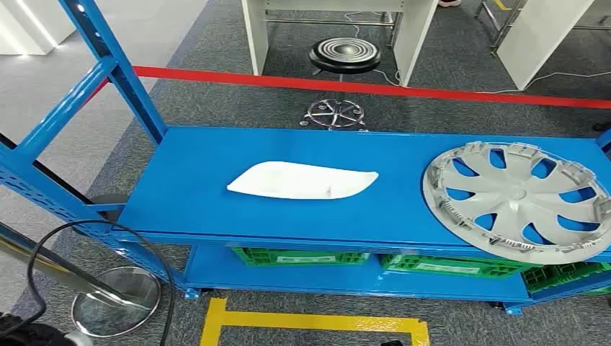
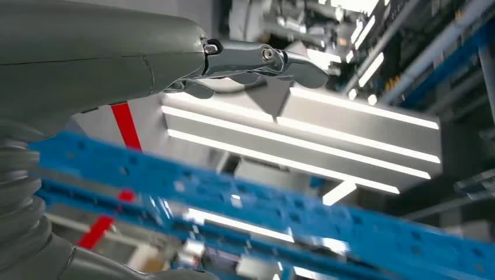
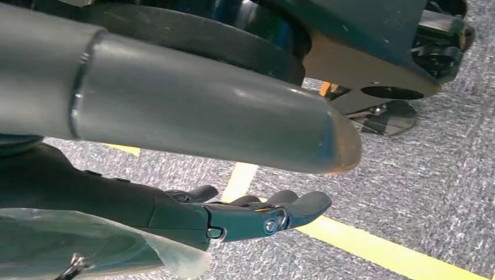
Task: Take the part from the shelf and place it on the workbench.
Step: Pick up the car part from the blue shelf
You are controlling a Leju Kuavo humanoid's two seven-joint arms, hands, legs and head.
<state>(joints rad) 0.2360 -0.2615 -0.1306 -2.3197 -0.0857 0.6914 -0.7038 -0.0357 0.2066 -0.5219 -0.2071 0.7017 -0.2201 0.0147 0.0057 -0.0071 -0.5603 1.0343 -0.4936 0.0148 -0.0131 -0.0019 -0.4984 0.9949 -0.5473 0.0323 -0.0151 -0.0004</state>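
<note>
A: Where's the part?
B: The flat white plastic part (image 1: 301, 180) lies mid-shelf on the blue metal shelf (image 1: 194, 202), long axis left-right.
A: And the hands?
B: The left robot hand (image 2: 257, 61) and right robot hand (image 3: 257, 213) hold nothing, fingers loosely extended; which is nearer, I can't tell.

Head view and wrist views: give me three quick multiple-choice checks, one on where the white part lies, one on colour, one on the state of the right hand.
1. The white part lies:
A. on the top shelf
B. in a green crate
C. on the floor

2. The hubcap is:
A. red
B. silver-grey
C. yellow

3. The right hand is:
A. holding the white part
B. holding the hubcap
C. holding nothing

Answers: 1 A, it rests flat on the blue surface left of the hubcap. 2 B, as the head view shows. 3 C, fingers loosely spread over the carpet.
</note>
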